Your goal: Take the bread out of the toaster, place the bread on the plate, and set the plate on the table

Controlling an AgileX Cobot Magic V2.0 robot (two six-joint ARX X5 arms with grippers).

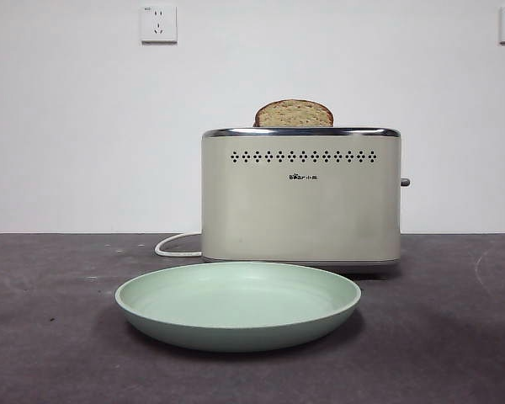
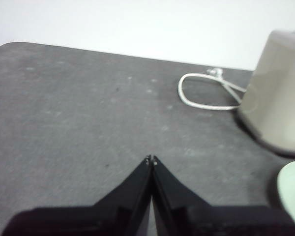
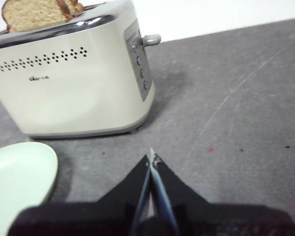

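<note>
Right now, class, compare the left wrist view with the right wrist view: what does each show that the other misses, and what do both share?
Only the left wrist view shows the white cord looped beside the toaster. Only the right wrist view shows the bread sticking up from the toaster's slot, plus its lever and buttons. Both share the toaster, an edge of the green plate, the grey table, and each arm's own shut gripper: left gripper, right gripper.

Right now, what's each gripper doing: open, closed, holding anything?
Left gripper: closed, holding nothing, above the table.
Right gripper: closed, holding nothing, near the toaster.
</note>
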